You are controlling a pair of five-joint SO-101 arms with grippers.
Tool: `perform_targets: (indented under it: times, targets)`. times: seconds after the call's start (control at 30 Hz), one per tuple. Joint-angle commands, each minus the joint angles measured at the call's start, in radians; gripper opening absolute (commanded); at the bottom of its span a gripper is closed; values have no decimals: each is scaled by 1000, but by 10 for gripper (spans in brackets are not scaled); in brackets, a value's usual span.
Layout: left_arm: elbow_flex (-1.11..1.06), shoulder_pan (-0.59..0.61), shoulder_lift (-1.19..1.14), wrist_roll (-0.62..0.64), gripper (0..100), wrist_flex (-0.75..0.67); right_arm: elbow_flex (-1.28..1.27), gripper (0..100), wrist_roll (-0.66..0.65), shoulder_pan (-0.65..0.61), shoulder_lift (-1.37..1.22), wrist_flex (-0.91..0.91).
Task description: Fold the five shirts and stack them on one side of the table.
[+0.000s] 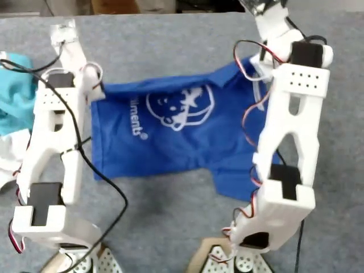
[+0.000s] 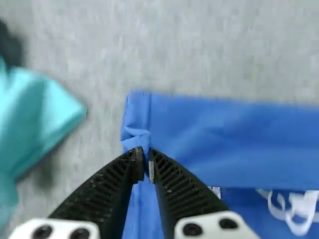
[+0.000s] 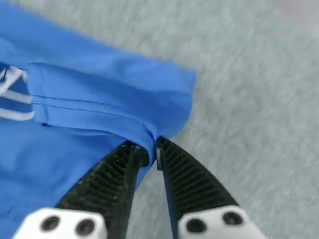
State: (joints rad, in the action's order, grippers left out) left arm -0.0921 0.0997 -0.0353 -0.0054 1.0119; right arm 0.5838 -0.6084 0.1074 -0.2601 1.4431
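Observation:
A blue shirt with a white print lies spread in the middle of the grey table, between the two arms. My left gripper is shut on the shirt's hem edge at the shirt's left side in the high view. My right gripper is shut on a fold of the blue shirt near its sleeve, at the shirt's right side. A teal shirt lies bunched at the table's left edge, also seen as the teal shirt in the left wrist view.
White cloth lies under the teal shirt at the left edge. Arm cables trail over the shirt's lower left corner. Bare grey table stretches along the far side and in front of the shirt.

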Motion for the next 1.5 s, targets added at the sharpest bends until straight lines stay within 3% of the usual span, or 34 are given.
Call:
perform_targets:
  times: [0.0, 0.23, 0.57, 0.7, 0.97, 1.23, 1.47]
  targets:
    - [31, -41, 15, -37, 19, 92, 42, 4, -15, 35, 21, 89]
    - [-114, -81, 71, -86, 19, 97, -160, 4, -75, 59, 208, 118]
    - [-305, -86, 309, -84, 19, 137, -903, 4, -123, 77, 704, -144]
    - [-404, -89, 404, -84, 19, 135, -1101, 4, -121, 77, 875, -170]
    - [-624, -132, 510, -81, 19, 123, -1291, 4, -124, 180, 1078, -166]
    - [-632, -112, 529, -78, 19, 98, -1428, 4, -255, 320, 1188, -166]
    - [-641, -32, 524, -114, 19, 98, -1514, 4, -327, 358, 1296, -141]
